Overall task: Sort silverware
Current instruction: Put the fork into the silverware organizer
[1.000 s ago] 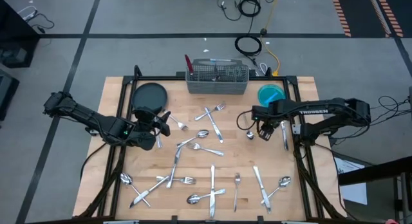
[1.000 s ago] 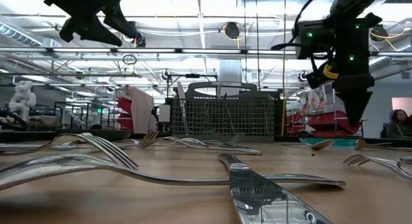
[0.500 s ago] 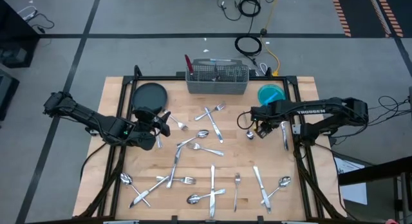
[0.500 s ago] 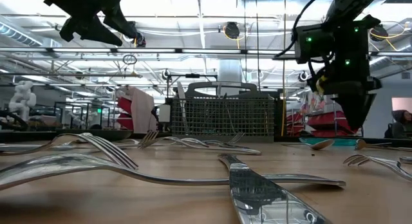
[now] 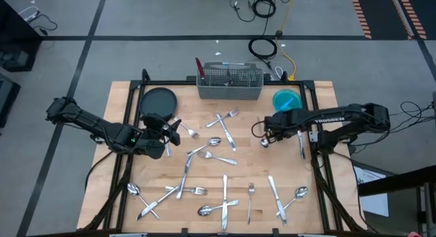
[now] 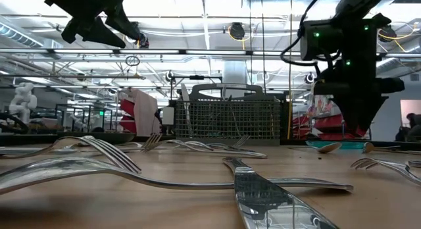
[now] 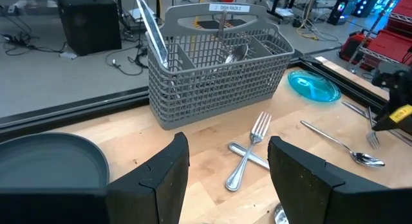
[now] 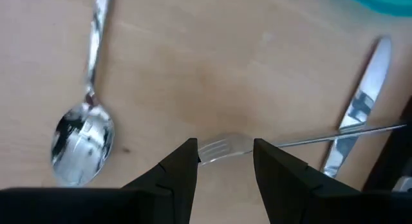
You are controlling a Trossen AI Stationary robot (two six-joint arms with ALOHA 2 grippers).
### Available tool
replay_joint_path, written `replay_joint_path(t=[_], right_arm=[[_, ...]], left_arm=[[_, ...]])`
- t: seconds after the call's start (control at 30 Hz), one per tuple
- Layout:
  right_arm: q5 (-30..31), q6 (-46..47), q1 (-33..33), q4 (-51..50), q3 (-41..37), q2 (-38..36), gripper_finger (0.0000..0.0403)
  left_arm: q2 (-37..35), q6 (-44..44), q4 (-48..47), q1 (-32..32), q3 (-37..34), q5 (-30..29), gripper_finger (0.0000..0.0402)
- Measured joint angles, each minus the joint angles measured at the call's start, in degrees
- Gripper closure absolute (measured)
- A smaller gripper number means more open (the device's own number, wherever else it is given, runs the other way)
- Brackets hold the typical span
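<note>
Several pieces of silverware (image 5: 225, 196) lie flat and scattered on the wooden table. My right gripper (image 5: 267, 137) points down, open, just above the table's right middle. In its wrist view a fork's tines (image 8: 222, 147) lie below the gap between its fingers, untouched, with a spoon (image 8: 80, 140) on one side and a knife (image 8: 357, 114) on the other. My left gripper (image 5: 174, 130) hangs open and empty well above the table's left middle, facing the grey mesh caddy (image 7: 219, 63).
The caddy (image 5: 230, 82) stands at the far edge with a few pieces upright in it. A dark round plate (image 5: 158, 101) lies at the far left and a blue dish (image 5: 287, 99) at the far right. A crossed fork and knife (image 7: 248, 153) lie ahead of my left gripper.
My right gripper has rolled about its own downward-pointing line while staying over the same spot above the fork; the gap between its fingers looks the same. No silverware has moved.
</note>
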Motion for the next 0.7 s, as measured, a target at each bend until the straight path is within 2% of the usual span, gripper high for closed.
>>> replay_joint_path(t=[0.13, 0.37, 0.7], right_arm=[[0.2, 7.6, 2.4, -1.2, 0.0, 0.0, 0.0261], [0.4, 14.4, 4.0, -0.5, 0.0, 0.0, 0.0261], [-0.1, 19.8, 6.1, 1.2, 0.0, 5.4, 0.0261]], left_arm=[[0.0, 0.0, -0.3, 0.0, 0.0, 0.0, 0.0189], [0.0, 3.3, 0.0, 0.0, 0.0, 0.0, 0.0189], [0.0, 5.7, 0.2, 0.0, 0.0, 2.5, 0.0189]])
